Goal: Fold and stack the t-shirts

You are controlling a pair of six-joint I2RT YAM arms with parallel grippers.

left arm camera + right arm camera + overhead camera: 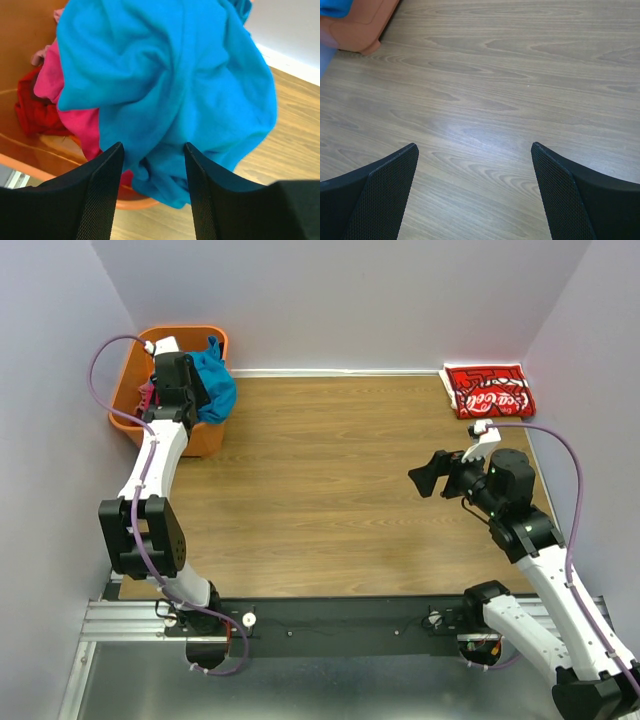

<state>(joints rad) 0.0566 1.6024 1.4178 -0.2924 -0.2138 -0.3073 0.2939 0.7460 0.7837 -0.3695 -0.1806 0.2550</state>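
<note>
A teal-blue t-shirt (217, 383) hangs bunched over the near rim of the orange basket (203, 436). My left gripper (198, 392) is right at it. In the left wrist view the gripper (153, 146) stands open, its fingers astride a hanging fold of the teal t-shirt (170, 85). A magenta-pink t-shirt (55, 85) and some red cloth (34, 112) lie under the teal one in the basket. A red t-shirt with white Coca-Cola script (489, 391) lies folded at the far right corner. My right gripper (426, 480) hovers wide open over bare wood (475, 145).
The orange basket (30, 162) stands in the far left corner against the walls, and its corner shows in the right wrist view (360, 35). Pale walls close in the wooden table (330, 490) on three sides.
</note>
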